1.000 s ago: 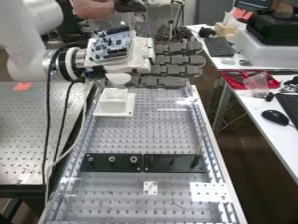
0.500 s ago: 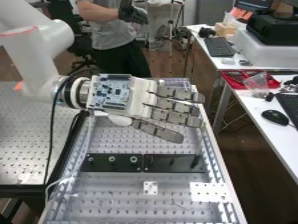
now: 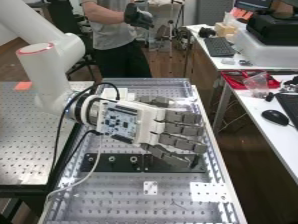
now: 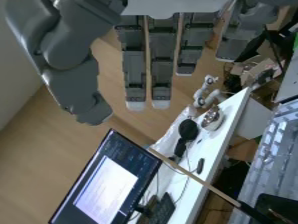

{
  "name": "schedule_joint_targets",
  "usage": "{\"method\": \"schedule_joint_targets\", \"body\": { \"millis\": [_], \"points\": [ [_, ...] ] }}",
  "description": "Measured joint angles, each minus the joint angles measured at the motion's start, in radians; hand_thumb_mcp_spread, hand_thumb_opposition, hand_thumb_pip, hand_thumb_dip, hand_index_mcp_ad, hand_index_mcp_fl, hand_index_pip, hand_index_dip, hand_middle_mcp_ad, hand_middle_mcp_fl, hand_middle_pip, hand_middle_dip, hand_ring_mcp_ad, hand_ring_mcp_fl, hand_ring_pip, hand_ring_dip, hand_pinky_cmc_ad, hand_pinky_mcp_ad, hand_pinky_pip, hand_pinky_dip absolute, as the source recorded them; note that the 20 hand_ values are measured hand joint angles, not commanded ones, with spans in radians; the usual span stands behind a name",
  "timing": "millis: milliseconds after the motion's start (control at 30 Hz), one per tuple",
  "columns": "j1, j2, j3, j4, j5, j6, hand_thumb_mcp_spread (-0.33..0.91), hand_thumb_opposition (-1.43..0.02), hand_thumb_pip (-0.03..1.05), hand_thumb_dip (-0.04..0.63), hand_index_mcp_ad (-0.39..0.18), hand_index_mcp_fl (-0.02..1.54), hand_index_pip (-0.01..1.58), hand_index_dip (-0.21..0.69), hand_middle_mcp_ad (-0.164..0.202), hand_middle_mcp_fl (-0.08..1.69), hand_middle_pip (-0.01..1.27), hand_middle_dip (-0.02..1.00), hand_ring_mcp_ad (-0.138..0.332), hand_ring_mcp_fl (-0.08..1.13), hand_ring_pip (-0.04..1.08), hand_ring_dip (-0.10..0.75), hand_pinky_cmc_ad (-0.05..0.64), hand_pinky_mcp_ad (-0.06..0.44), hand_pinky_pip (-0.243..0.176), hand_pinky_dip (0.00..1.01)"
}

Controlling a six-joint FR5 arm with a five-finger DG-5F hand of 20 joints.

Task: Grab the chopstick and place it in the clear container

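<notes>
The robot hand (image 3: 148, 126) has come away from the bench's far end, where it was 1 s ago, and now lies over the middle of the perforated bench (image 3: 120, 193) in the high view. It came steadily toward the near end: 0.5 s ago it was about midway between those 2 places. The arm (image 3: 53, 75) has followed it, and the circuit board (image 3: 121, 122) on the hand now lies farther down the high view, with its long side at a slant.

The hand is open, its fingers (image 3: 183, 117) nearly straight and holding nothing. In the first frame they lay close together and level across the view; now they fan a little and slope toward the near end.

The chopstick (image 4: 198, 178) is in the wrist view, apart from the fingertips, its lower end in a dark holder (image 4: 250, 211). In the first frame it stood, leaning slightly, at the right end of 2 black plates; the fingers now reach across that part of the high view, partly covering the right-hand plate (image 3: 155, 165). The left-hand plate (image 3: 100, 166), with its 3 round fittings, has not moved. The small white plate (image 3: 150, 188) nearer the camera has not moved either.

Beyond the chopstick, the wrist view takes in a monitor (image 4: 110, 180) and a white table (image 4: 226, 124).
</notes>
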Motion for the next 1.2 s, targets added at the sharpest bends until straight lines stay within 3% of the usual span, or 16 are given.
{"method": "schedule_joint_targets", "body": {
  "millis": [133, 433, 667, 767, 933, 1033, 1200],
  "points": [
    [0.002, -0.02, 0.017, 0.005, 0.015, 0.036, 0.41, -0.75, 0.76, 0.291, 0.019, 0.24, 1.03, 0.087, 0.077, 0.44, 0.41, 0.52, 0.063, 0.21, 0.09, 0.215, 0.127, 0.201, -0.11, 0.27],
    [0.014, -0.076, 0.067, -0.007, 0.043, 0.103, 0.42, -0.76, 0.75, 0.291, 0.01, 0.19, 1.04, 0.033, 0.077, 0.48, 0.46, 0.53, 0.058, 0.24, 0.08, 0.257, 0.14, 0.199, -0.105, 0.22],
    [0.018, -0.116, 0.097, -0.013, 0.074, 0.162, 0.44, -0.77, 0.75, 0.29, -0.002, 0.16, 1.09, 0.031, 0.075, 0.51, 0.54, 0.54, 0.056, 0.3, 0.09, 0.286, 0.138, 0.202, -0.077, 0.2],
    [0.02, -0.127, 0.108, -0.015, 0.083, 0.169, 0.44, -0.77, 0.75, 0.304, -0.003, 0.15, 1.17, 0.031, 0.075, 0.52, 0.57, 0.54, 0.058, 0.32, 0.09, 0.304, 0.15, 0.202, -0.044, 0.19],
    [0.027, -0.146, 0.124, -0.005, 0.1, 0.177, 0.47, -0.79, 0.74, 0.312, -0.003, 0.17, 1.27, 0.031, 0.075, 0.51, 0.6, 0.56, 0.051, 0.35, 0.09, 0.316, 0.147, 0.199, -0.047, 0.19],
    [0.03, -0.155, 0.138, -0.014, 0.096, 0.176, 0.47, -0.79, 0.72, 0.312, -0.005, 0.19, 1.31, 0.035, 0.075, 0.53, 0.62, 0.57, 0.051, 0.37, 0.09, 0.33, 0.161, 0.199, -0.012, 0.19],
    [0.033, -0.166, 0.156, -0.024, 0.09, 0.155, 0.5, -0.79, 0.68, 0.312, -0.007, 0.14, 1.38, 0.031, 0.075, 0.51, 0.63, 0.59, 0.056, 0.36, 0.09, 0.356, 0.194, 0.201, -0.012, 0.18]
  ]
}}
